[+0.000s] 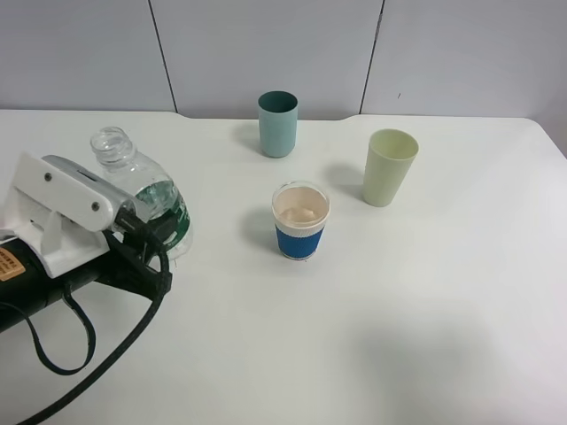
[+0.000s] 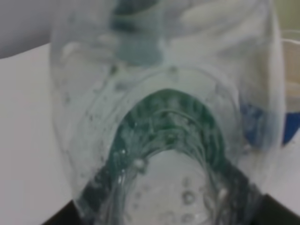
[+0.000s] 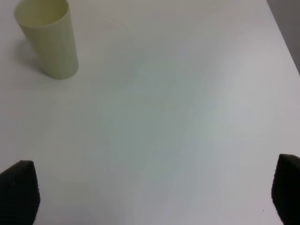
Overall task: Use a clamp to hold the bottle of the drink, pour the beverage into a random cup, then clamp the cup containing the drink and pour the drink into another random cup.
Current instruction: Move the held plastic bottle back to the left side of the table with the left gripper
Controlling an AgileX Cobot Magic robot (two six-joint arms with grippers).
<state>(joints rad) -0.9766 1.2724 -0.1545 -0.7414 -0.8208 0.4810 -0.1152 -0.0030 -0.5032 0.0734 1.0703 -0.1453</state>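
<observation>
Left of frame, the left clamp [image 1: 152,228] grips shut around the open bottle [image 1: 133,177] low on its body, well apart from the blue-banded cup [image 1: 300,221] at centre; the first pour looks already done, leaving the bottle to be set down

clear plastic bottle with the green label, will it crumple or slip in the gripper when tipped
The small clear plastic bottle with the green label looks thin-walled, so it will probably flex under the shut left gripper. It has no cap, so tilting would likely spill. Its smooth, glossy wall may slip.
</observation>
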